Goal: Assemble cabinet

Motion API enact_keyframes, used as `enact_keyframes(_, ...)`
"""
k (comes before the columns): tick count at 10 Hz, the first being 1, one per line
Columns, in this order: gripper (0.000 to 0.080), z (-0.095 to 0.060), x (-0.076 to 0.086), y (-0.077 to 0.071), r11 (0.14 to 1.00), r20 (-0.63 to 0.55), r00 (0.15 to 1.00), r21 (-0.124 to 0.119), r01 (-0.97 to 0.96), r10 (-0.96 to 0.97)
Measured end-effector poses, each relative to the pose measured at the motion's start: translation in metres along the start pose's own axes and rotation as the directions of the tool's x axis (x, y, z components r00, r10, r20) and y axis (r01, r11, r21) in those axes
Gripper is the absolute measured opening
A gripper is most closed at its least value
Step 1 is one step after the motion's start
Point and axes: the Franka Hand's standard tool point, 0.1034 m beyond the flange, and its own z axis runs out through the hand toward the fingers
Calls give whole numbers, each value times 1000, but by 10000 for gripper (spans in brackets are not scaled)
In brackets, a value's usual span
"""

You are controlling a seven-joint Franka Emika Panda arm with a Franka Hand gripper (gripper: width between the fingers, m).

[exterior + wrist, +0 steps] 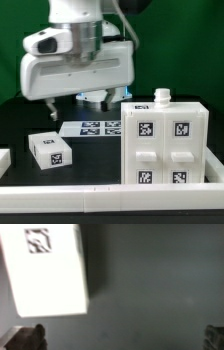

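Cabinet (pixel 165 145) upright in front, small block (pixel 50 150) apart, claw (pixel 122 335) spread wide, empty

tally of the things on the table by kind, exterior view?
Cabinet: 1
Small white knob on the cabinet's top: 1
Loose small white block with markers: 1
Marker board: 1
White piece cut off at the exterior view's left edge: 1
Total: 5
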Motion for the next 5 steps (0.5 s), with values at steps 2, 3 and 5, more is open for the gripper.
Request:
enact_keyframes(2, 796, 12, -17, 22, 998, -2, 998, -8, 66, -66)
enact_keyframes(3, 796, 19, -23, 32, 997, -10, 997, -20, 77, -77)
enact_keyframes(5, 796, 30, -29, 38, 997, -10, 997, -26, 78, -78)
